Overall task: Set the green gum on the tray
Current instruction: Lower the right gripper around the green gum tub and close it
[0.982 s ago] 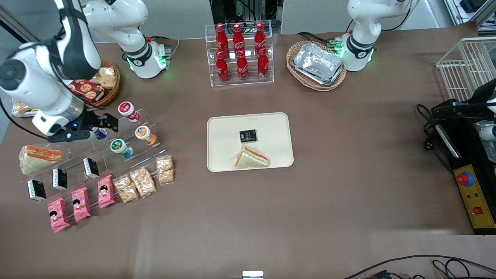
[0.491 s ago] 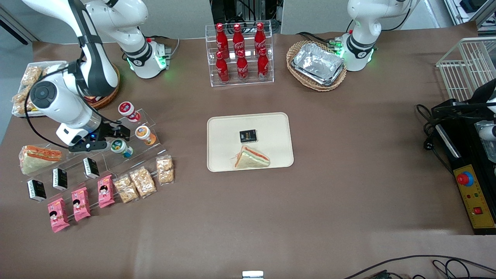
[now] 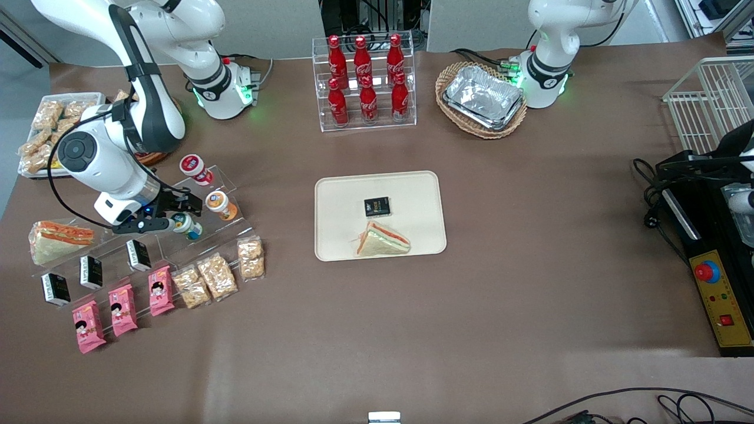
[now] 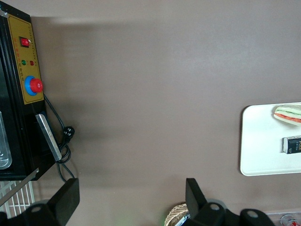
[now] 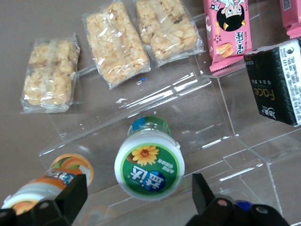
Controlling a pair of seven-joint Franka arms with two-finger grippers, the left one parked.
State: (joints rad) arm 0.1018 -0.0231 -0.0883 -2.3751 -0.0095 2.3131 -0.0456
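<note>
Front view: right arm's black two-finger gripper [image 3: 179, 217] at the clear acrylic stepped rack [image 3: 235, 227], over the small green-rimmed gum bottle [image 3: 184, 224]; large cream rectangular tray [image 3: 341, 194] sits mid-bench, well apart. Right wrist view: fingers [image 5: 61, 200] spread, straddling the gum bottle's lid [image 5: 149, 165], not touching.

Red cola bottles [image 3: 365, 76], foil trays [image 3: 484, 95], pink snack packs [image 3: 122, 309].

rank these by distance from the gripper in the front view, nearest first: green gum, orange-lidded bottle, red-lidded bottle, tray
The gripper hangs over the clear display stand, open around the top-ranked item.
1. green gum: on the stand, between the fingers.
2. orange-lidded bottle: beside the gum, on the same stand.
3. red-lidded bottle: higher on the stand, farther from the camera.
4. tray: mid-table, toward the parked arm's end.
</note>
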